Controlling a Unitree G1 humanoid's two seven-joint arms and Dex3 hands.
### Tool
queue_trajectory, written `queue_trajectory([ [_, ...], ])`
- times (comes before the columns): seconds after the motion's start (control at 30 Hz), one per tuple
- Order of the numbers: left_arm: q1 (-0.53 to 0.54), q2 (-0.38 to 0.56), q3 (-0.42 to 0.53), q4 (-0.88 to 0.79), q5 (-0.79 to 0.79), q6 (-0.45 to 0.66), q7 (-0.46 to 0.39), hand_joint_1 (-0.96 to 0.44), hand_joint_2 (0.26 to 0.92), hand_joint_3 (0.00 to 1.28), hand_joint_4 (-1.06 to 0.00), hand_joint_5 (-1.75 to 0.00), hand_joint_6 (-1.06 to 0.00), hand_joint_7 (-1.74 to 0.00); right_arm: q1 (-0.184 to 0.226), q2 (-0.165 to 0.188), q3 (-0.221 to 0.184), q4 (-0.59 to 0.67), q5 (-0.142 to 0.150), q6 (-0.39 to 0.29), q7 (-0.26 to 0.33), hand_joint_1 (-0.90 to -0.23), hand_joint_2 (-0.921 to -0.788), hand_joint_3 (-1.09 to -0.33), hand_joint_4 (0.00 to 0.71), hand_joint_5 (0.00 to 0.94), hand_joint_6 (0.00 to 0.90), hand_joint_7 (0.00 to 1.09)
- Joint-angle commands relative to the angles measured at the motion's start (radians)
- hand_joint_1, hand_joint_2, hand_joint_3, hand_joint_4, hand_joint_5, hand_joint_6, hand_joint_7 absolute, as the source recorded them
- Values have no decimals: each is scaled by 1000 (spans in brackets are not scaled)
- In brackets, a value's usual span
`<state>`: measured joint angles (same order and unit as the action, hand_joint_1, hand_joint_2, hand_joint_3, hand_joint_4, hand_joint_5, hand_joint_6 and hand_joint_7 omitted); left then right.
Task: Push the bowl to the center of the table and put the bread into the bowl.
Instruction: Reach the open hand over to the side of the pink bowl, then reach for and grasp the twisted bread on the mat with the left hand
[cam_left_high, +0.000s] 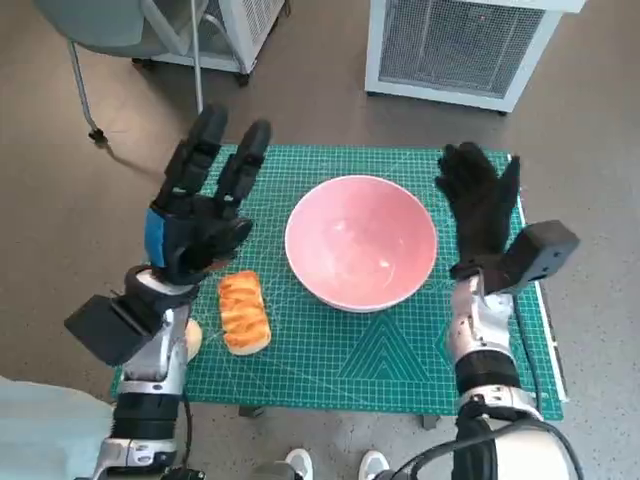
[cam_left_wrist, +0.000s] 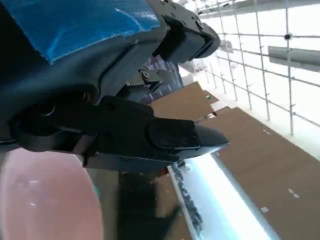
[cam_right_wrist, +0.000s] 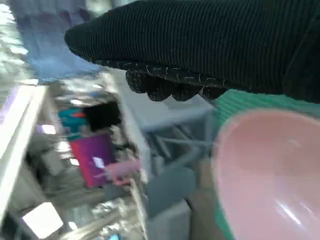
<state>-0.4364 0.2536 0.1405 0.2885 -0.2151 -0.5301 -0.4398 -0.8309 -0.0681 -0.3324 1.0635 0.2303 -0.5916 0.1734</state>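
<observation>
The glossy pink round bowl is flanked mid-frame by two wide-spread, empty hands — left hand, right hand — the golden bread loaf left ungrasped at lower left, seemingly awaiting pickup.

Bowl and bread on green mat
Pink bowl: upright, empty, mid-mat. Bread: golden loaf, lying apart from the bowl.

I think I am working in a lab or a test room, not in a home. The small table is covered with a green cutting mat with printed grid lines. On the brown floor behind it I see white machine cabinets with mesh fronts and a grey chair on wheels. The left wrist view shows a big window wall with a metal frame.
</observation>
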Motion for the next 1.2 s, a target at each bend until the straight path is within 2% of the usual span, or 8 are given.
queue_trajectory([
  [0.03,9,112,44,6,3,-60,-57,-310,921,181,-259,0,-298,0,100,9,37,-178,-31,-64,-14,-405,-921,-688,324,3,140,427],
  [0.1,6,168,53,25,21,-87,-86,-313,921,189,-253,0,-290,0,138,11,59,-278,-39,-78,-8,-403,-921,-688,328,5,143,433],
  [0.3,-14,320,46,88,85,-184,-169,-331,921,221,-241,-2,-299,-8,250,4,130,-579,-74,-92,9,-415,-921,-681,347,10,67,591],
  [0.5,-22,437,7,101,142,-232,-243,-324,921,223,-274,-16,-339,-24,324,-17,179,-776,-92,-85,26,-433,-921,-673,357,13,11,707],
  [0.7,-41,542,-52,120,207,-302,-323,-238,921,188,-284,-14,-392,-43,363,-30,202,-887,-95,-38,18,-441,-921,-661,359,15,0,758],
  [0.87,-71,611,-99,131,330,-410,-326,-154,921,180,-253,-3,-425,-52,385,-26,215,-950,-84,7,12,-461,-921,-635,356,13,-1,770],
  [0.97,-99,644,-123,146,466,-503,-284,-127,920,150,-206,-1,-423,-45,388,-26,218,-964,-74,22,15,-466,-921,-632,355,13,-1,780],
  [1.2,-153,663,-169,169,770,-645,-146,-66,910,67,-41,0,-227,-3,388,-24,222,-970,-67,34,17,-468,-921,-629,354,13,-1,793],
])
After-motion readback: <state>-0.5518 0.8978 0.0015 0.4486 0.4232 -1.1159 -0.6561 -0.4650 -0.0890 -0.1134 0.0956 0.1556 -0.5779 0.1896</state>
